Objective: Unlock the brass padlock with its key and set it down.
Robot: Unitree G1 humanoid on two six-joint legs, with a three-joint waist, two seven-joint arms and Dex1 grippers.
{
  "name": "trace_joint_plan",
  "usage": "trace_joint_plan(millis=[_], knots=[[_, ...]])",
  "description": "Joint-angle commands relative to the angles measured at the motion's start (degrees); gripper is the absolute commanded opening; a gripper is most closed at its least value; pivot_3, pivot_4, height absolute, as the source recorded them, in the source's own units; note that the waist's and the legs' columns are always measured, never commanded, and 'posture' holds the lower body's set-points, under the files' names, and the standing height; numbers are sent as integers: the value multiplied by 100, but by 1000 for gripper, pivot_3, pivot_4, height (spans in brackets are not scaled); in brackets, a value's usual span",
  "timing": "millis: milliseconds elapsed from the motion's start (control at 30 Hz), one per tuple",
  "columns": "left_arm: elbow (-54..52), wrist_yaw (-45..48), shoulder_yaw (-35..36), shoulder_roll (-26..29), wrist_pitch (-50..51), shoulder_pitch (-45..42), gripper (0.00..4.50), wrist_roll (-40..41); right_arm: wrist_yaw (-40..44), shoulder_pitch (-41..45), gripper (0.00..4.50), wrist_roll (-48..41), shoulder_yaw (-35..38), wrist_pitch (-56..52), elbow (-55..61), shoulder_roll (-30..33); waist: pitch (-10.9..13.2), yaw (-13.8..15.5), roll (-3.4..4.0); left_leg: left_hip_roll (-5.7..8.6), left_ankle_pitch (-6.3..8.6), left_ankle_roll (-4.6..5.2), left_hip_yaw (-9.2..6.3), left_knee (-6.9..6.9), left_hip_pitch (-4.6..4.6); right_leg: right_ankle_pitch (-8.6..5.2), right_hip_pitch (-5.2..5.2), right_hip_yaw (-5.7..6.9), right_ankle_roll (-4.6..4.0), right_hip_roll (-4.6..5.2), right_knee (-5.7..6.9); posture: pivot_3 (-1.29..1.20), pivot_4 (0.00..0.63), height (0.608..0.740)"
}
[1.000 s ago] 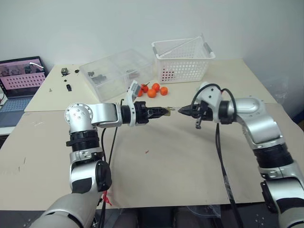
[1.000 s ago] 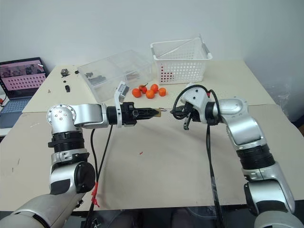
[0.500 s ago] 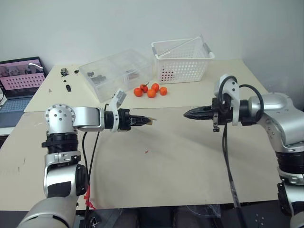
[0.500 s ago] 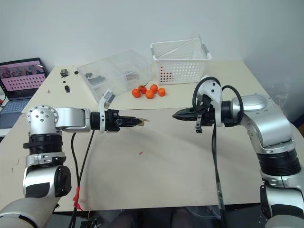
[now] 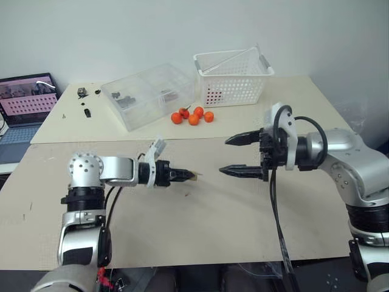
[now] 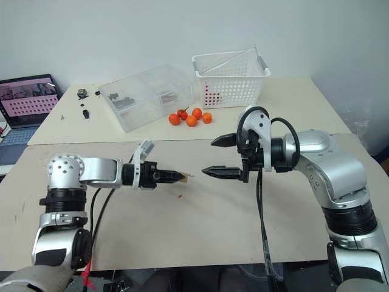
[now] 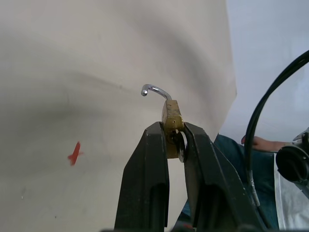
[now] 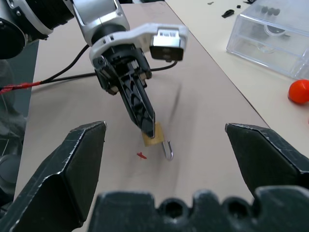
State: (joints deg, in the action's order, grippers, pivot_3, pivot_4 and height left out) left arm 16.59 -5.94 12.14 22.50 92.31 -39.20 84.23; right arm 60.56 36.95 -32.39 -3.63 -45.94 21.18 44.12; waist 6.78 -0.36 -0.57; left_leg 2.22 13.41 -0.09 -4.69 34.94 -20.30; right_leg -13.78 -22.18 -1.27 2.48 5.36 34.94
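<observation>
Above tan table (image 5: 243, 219): left pincer (image 7: 175, 131) clamps brass padlock (image 7: 171, 122); right pincer (image 5: 238, 156) wide; white wall behind.

Lighting: bright, even, diffuse. Shadows: soft, faint on table (image 5: 213, 219). Glare: none. Blur: nearest finger bases soft in wrist views.

Left fingers (image 7: 149, 183) pinched; right fingers (image 5: 242, 139) spread.

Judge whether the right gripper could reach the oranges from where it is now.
Probably yes. The right gripper is open and holds nothing, and bare table lies between it and the oranges; nothing stands in the way.
</observation>
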Motion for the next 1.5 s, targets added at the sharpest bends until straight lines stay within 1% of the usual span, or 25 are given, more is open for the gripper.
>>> trace_joint_plan(millis=[33, 133, 200, 400, 600, 900, 967, 1000, 1033, 1067, 1133, 1300, 1400, 1500], knots=[[-113, -51, -8, -75, 19, 5, 19, 185, -170, -5, 4450, -48, 105, 95, 278, -38, 0, 7, 0, 1, 0, 0, 0, 0, 0, 0, 0, 0, 0, 1, 0, 0, 150, 740], [-3, -58, 2, -211, 15, -34, 19, 6, -306, -60, 4450, 1, 109, 120, 334, -52, -1, 21, -1, 3, 0, 0, 0, 0, 1, 0, 1, 0, 0, 3, -1, 0, 150, 740], [10, 3, -57, -243, 17, -31, 19, -99, -421, -95, 4450, 188, 72, 284, 341, -25, -2, 30, -2, 3, 0, 0, 0, 1, 0, 0, 2, 0, 0, 2, -1, 0, 150, 740], [-145, 387, -437, -60, 19, 191, 19, -485, -474, -121, 4450, 241, 105, 310, 359, 49, -4, -1, -2, 2, 0, 0, 3, -2, 2, 0, 1, -2, -1, 0, -2, 0, 150, 740], [-420, 983, -737, 21, -2, 325, 19, -1248, -489, -79, 4450, 213, 147, 282, 346, 91, -4, -3, -2, 2, 0, 0, 3, -1, 2, 0, 3, -1, -1, -2, -2, 0, 150, 740], [-373, 1514, -668, -52, 19, 380, 19, -1802, -478, -80, 4450, 232, 146, 293, 338, 144, -4, -24, -2, 1, 1, 2, 4, -2, 1, 0, 3, 0, -1, -2, -5, 0, 150, 740], [-371, 1595, -658, -67, 19, 386, 1048, -1891, -471, -77, 4500, 240, 137, 308, 327, 159, -4, -27, -2, 1, 1, 2, 4, -1, 2, 0, 4, 1, -1, -2, -4, 0, 150, 740], [-365, 1636, -647, -63, 19, 389, 1179, -1924, -465, -74, 4500, 250, 130, 318, 317, 168, -4, -29, -2, 1, 1, 2, 4, -2, 2, 0, 4, 1, -1, -2, -4, 0, 150, 740], [-378, 1683, -640, -45, 19, 399, 1609, -1981, -454, -75, 4500, 261, 122, 331, 310, 179, -4, -32, -2, 1, 1, 2, 4, -2, 2, 0, 4, 1, -1, -3, -4, 0, 150, 740], [-390, 1718, -637, -31, 19, 405, 1886, -2025, -448, -75, 4500, 268, 117, 339, 305, 186, -4, -33, -2, 0, 1, 2, 4, -2, 2, 0, 4, 1, -1, -3, -4, 0, 150, 740], [-391, 1813, -577, 81, 19, 415, 2665, -2104, -439, -80, 4500, 280, 104, 357, 296, 199, -4, -32, -2, 0, 1, 3, 4, -2, 2, 0, 4, 1, -1, -3, -4, 0, 150, 740], [-339, 2062, -329, 641, 19, 348, 4459, -2224, -407, -92, 4500, 328, 67, 405, 247, 193, -7, -75, -3, -10, 1, 3, 4, -3, 9, 0, 5, 1, -1, -14, 0, 0, 150, 740], [-319, 2247, -252, 978, 19, 290, 4490, -2397, -373, -100, 4500, 348, 39, 438, 213, 186, -7, -83, -2, -17, 1, 4, 3, -6, 13, 0, 4, 3, -2, -21, 3, 0, 150, 740], [-544, 2627, -376, 1512, -83, 324, 4490, -2615, -306, -100, 4500, 367, -2, 479, 159, 189, -6, -83, -4, -16, 2, 4, 3, -8, 10, 0, 2, 5, -2, -21, 1, 0, 150, 740]])
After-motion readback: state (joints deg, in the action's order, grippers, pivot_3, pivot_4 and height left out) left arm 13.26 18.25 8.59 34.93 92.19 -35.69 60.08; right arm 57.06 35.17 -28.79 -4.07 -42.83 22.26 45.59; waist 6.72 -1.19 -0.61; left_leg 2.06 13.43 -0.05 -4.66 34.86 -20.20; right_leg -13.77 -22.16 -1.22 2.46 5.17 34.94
